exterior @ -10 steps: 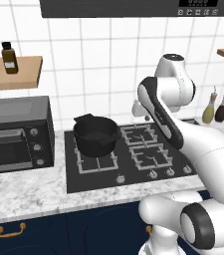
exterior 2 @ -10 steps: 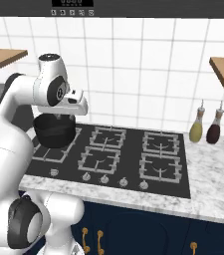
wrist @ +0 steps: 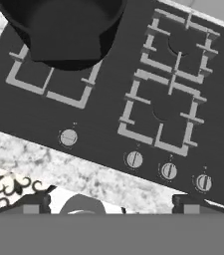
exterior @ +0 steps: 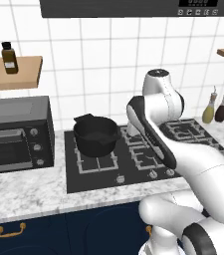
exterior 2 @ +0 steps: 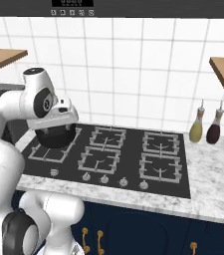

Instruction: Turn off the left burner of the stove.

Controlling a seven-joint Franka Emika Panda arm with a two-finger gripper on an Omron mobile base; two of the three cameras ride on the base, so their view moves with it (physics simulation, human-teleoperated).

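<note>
The step in hand looks like the approach to the control of the left burner [wrist: 51, 82], the big square grate on the stove [wrist: 108, 112] that carries a black pot [wrist: 63, 27]. In the hand view the two dark fingers [wrist: 34, 201] rise at the bottom edge, set wide apart and holding nothing, well above the cooktop. The left knob [wrist: 68, 137], small, round and silver, stands alone on the black glass just ahead of the left finger and a little inward of it; the burner lies beyond it, farther from the fingers. Four more knobs [wrist: 168, 171] run in a row ahead of the right finger and must be left alone. To do this well, I judge the hand should shift until the lone knob lies midway between the fingers, then come straight down, close on its rim and turn it. The main risk seems to be mistaking the nearest knob of the row for the target, or sliding off so small a knob. The marbled countertop [wrist: 29, 159] edge lies between fingers and stove.
</note>
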